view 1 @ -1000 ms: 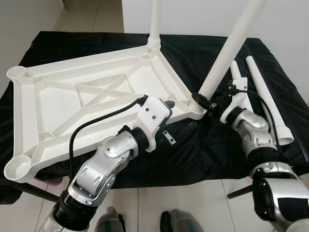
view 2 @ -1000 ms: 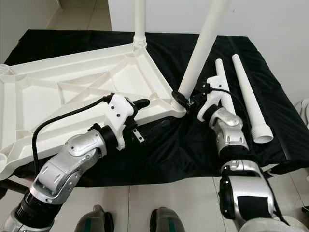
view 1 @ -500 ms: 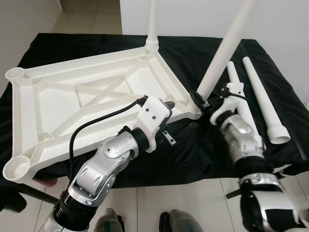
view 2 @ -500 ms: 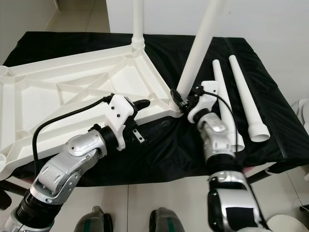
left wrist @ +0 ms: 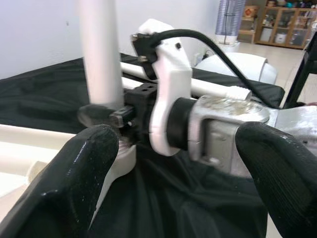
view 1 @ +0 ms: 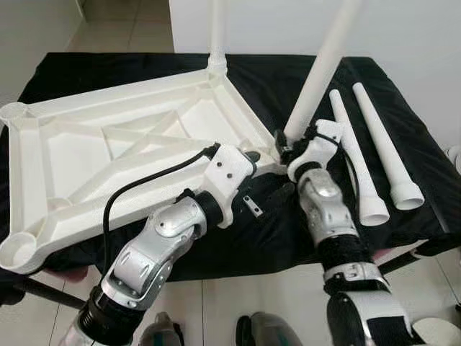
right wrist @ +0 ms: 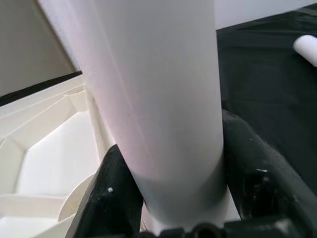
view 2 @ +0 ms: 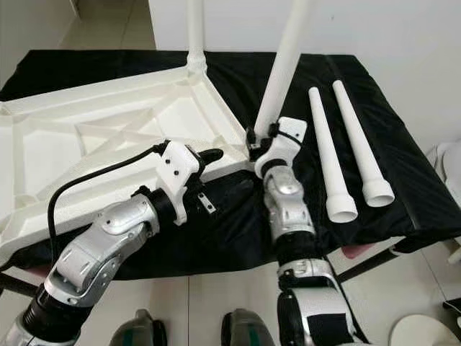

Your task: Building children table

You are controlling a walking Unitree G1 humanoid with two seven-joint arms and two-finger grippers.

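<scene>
— While the white plastic tabletop (view 1: 130,144) lies upside down on the black-draped bench (view 1: 288,238), where do the legs stand?

— One table leg (view 1: 215,32) is upright in the far corner socket, at about one o'clock from the tabletop's middle. A second, leaning leg (view 1: 323,65) sits with its foot at the near right corner socket (view 2: 248,148), at about three o'clock, and tilts up and away to the right.

— Who has hold of that one?

— The right gripper (view 1: 292,144). Its two black fingers (right wrist: 257,173) are closed against either side of the leaning leg just above the socket; the right wrist view shows the white tube pressed between them, with the ribbed underside of the tabletop behind.

— And the left gripper (view 1: 266,179)?

— It hovers at the tabletop's near edge, close by the same corner. Its fingers (left wrist: 74,168) are spread wide and grip nothing; between them the left wrist view shows the other arm's white wrist housing and the leg's base.

— Any spare parts?

— Two loose legs (view 2: 346,151) lie side by side on the cloth, at three o'clock from the right gripper, well apart from the tabletop, flared ends toward the near edge of the bench. Beyond the bench there is tiled floor (view 1: 122,18).
</scene>
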